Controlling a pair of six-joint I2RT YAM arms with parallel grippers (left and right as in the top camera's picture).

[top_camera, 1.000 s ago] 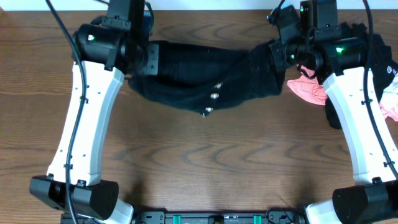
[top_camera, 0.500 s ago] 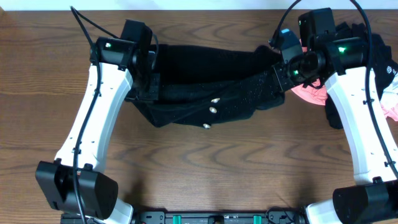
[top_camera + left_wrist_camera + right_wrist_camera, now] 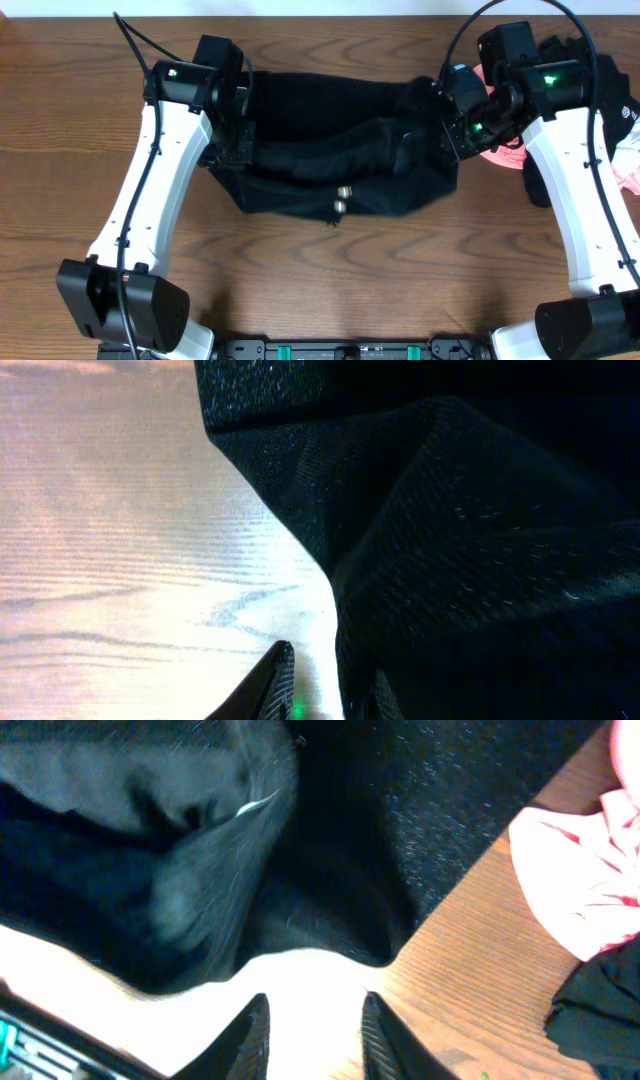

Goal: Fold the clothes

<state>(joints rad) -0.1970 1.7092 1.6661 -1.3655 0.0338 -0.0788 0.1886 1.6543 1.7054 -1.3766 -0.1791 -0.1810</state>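
Though the brown wood-grain table (image 3: 320, 270) was bare along its near side, the large black fuzzy knit garment (image 3: 330, 150) lay bunched across the far-middle, stretched btwn the two arms w/ a thick rolled ridge running through it.

Handling, as a judgement: soft, limp, prob. light; it would sag and crumple rather than hold a crease. The fuzzy knit should give good purchase, not slippery. Best hold looked like the outer edges or corners, one per side, pinching a single layer and keeping off the button row.

The left gripper (image 3: 242, 148) sat at the garment's left edge. In the left wrist view only one dark finger (image 3: 272, 678) showed, bare wood btwn it and the cloth; the other was lost against the black fabric, so I couldn't tell if it was pinching or free. The right gripper (image 3: 312, 1015) had its fingers apart over bare table, just short of the cloth's edge, holding nothing.

A crumpled pink cloth (image 3: 500, 152) lay just right of the garment, beside a separate dark bundle (image 3: 540, 185).

Only the overhead view showed the whole spread and the small pearly-white buttons (image 3: 343, 190) near the front hem. Only the wrist views showed the glittery specks, the knit texture and the fingers.
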